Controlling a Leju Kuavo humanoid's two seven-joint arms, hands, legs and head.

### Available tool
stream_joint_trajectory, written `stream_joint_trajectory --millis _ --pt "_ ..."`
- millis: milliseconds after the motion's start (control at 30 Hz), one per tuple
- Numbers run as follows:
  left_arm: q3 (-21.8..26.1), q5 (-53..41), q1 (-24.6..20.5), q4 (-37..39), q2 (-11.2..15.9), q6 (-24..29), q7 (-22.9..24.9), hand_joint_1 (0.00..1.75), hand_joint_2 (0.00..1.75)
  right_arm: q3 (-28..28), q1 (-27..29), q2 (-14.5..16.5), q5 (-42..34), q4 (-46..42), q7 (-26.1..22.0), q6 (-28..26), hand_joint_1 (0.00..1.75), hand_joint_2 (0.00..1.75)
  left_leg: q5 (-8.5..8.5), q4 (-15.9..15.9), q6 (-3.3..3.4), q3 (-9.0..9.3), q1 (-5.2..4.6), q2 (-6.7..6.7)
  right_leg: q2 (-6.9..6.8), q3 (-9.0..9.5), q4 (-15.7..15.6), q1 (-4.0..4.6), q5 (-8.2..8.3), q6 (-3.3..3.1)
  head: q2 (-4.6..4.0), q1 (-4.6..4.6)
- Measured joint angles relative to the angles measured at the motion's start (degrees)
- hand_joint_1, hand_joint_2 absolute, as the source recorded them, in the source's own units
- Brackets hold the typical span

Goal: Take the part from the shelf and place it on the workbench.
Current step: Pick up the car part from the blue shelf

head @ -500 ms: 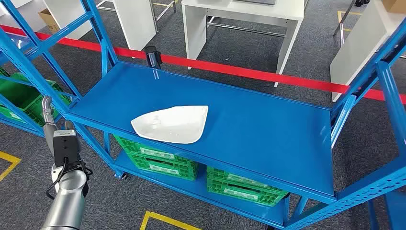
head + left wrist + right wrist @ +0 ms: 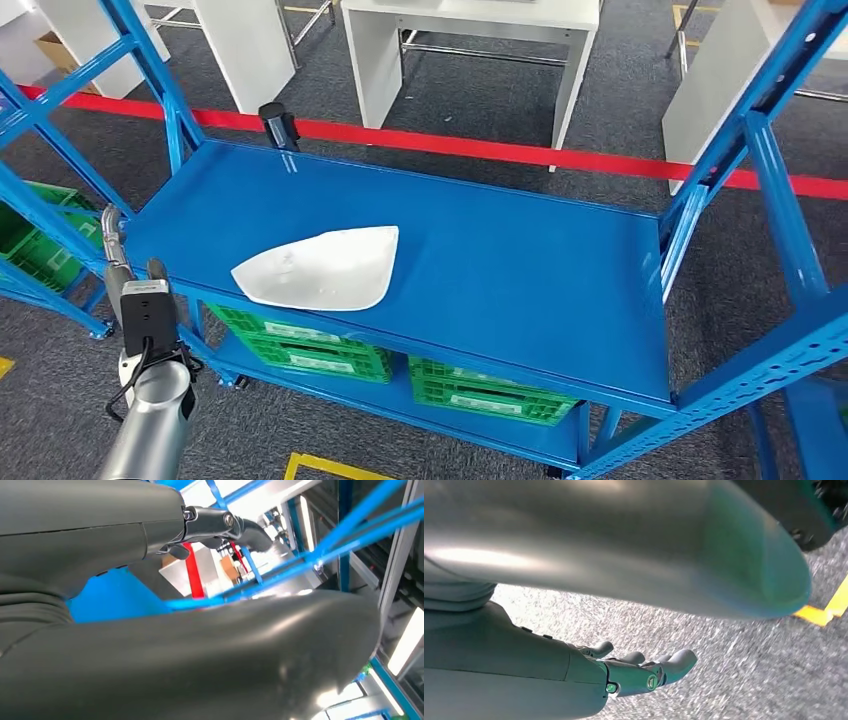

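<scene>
The white shell-shaped part point(image 2: 315, 268) lies flat on the blue shelf point(image 2: 520, 270), near its front edge and left of the middle. My left hand point(image 2: 112, 245) is raised beside the shelf's front left corner, to the left of the part and apart from it. In the left wrist view its thick thumb point(image 2: 200, 650) and dark fingers point(image 2: 225, 525) are spread with nothing between them. My right hand point(image 2: 639, 672) hangs over the grey carpet, fingers stretched out and holding nothing.
Blue uprights and braces point(image 2: 760, 160) frame the shelf at both ends. Green crates point(image 2: 300, 345) sit on the lower level, another point(image 2: 40, 240) at the far left. A small black device point(image 2: 278, 125) stands at the back left corner. A red barrier belt and white tables point(image 2: 470, 40) lie beyond.
The whole picture has shifted left and slightly down, so the camera has moved. The part lies as before on the shelf. My left arm stays by the front left corner.
</scene>
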Motion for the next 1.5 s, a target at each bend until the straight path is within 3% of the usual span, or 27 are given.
stream_joint_trajectory --millis 67,100,167,200,233,267,333,400,500,700,833,1233,1500 --pt "-0.2 0.0 -0.1 -0.2 0.0 0.0 0.0 0.0 0.0 0.0 0.0 -0.1 0.0 0.0 0.0 -0.1 0.0 0.0 -1.47 2.3 -0.41 -0.71 0.2 -1.37 0.97 0.34 -0.1 -0.12 -0.28 -0.66 0.0 -0.2" --pt "-0.3 0.0 -0.2 -0.3 0.0 0.0 0.0 0.0 0.0 0.0 -0.1 -0.1 0.0 0.0 0.0 -0.1 0.0 0.0 -2.9 5.4 -0.49 -2.25 0.25 -2.48 1.43 0.52 -0.2 -0.19 -0.39 -0.92 0.0 -0.32" --pt "-0.4 0.0 0.0 -0.2 0.0 0.0 0.0 0.0 0.0 0.0 -0.2 -0.1 0.1 0.0 0.0 -0.1 0.0 0.0 -5.92 13.9 -0.41 -7.39 0.2 -3.76 2.44 0.78 -0.2 -0.12 -0.61 -1.27 0.0 -0.49" --pt "-0.4 0.0 0.1 -0.1 0.0 0.0 0.0 0.0 0.0 0.0 -0.2 -0.2 0.1 0.0 0.0 -0.1 0.0 0.0 -6.36 17.0 -0.32 -9.68 0.18 -3.95 3.07 0.92 -0.2 -0.06 -0.7 -1.35 0.0 -0.55" --pt "-0.5 0.0 0.1 -0.1 -0.1 0.0 0.0 0.0 0.0 0.0 -0.2 -0.2 0.1 0.0 0.0 -0.1 0.0 0.0 -5.59 18.2 -0.15 -11.12 0.17 -4.04 3.72 1.11 -0.2 0.0 -0.79 -1.35 -0.01 -0.57" --pt "-0.5 0.0 0.1 -0.1 -0.1 0.0 0.0 0.0 0.0 0.0 -0.1 -0.2 0.1 0.0 0.0 -0.1 0.0 0.0 -3.58 17.0 0.1 -11.44 0.15 -4.15 4.3 1.34 -0.2 0.03 -0.87 -1.32 -0.01 -0.57" --pt "-0.6 0.0 0.0 0.0 0.0 0.0 0.0 0.0 0.0 0.0 -0.1 -0.2 0.0 0.0 0.0 0.0 0.0 0.0 1.78 9.9 0.78 -9.69 0.03 -4.55 5.28 1.8 -0.2 0.06 -1.02 -1.11 -0.01 -0.66" --pt "-0.8 0.1 -0.4 0.1 -0.1 0.0 -0.2 0.0 0.0 0.0 -0.1 -0.2 0.0 0.0 0.2 0.2 0.0 0.0 4.55 4.2 1.19 -8.12 -0.15 -4.99 5.94 1.84 0.0 0.22 -1.17 -0.64 -0.01 -0.75" --pt "-1.2 0.5 -0.7 0.3 -0.1 0.0 -0.4 0.0 0.0 0.0 0.1 -0.3 0.0 0.0 0.3 0.5 0.0 0.0 4.86 2.9 1.23 -7.95 -0.33 -5.31 6.09 1.77 -0.2 0.33 -1.18 -0.46 0.0 -0.7" --pt "-1.4 1.1 -0.6 0.6 -0.2 0.1 -0.8 0.0 0.0 0.0 0.1 -0.4 0.0 0.0 0.3 0.8 0.0 0.0 4.95 2.9 2.02 -7.94 -0.5 -5.57 5.9 2.41 -1.2 0.2 -0.72 0.2 -0.01 -0.69" --pt "-1.8 1.5 -0.3 0.6 -0.2 0.1 -1.2 0.0 1.75 0.0 0.1 -0.4 0.0 0.0 0.2 0.8 0.0 0.0 4.87 2.9 2.24 -7.96 -0.59 -5.58 5.9 2.51 -1.5 0.11 -0.64 0.65 -0.01 -0.69" --pt "-5.1 2.4 3.9 -2.7 -1.2 0.1 0.5 0.0 1.75 -0.1 0.2 -0.4 -0.1 0.0 1.5 0.8 0.0 0.0 4.78 2.9 2.37 -7.92 -0.65 -5.58 5.89 2.48 -1.5 0.04 -0.84 1.06 -0.01 -0.71" --pt "-8.0 -3.5 6.8 -6.7 -1.0 -2.6 9.5 0.0 1.75 -0.6 0.3 -0.4 0.0 0.0 1.6 1.0 0.0 0.0 4.78 2.8 2.36 -7.92 -0.65 -5.58 5.86 2.47 -1.5 0.04 -0.86 1.08 0.0 -0.7"
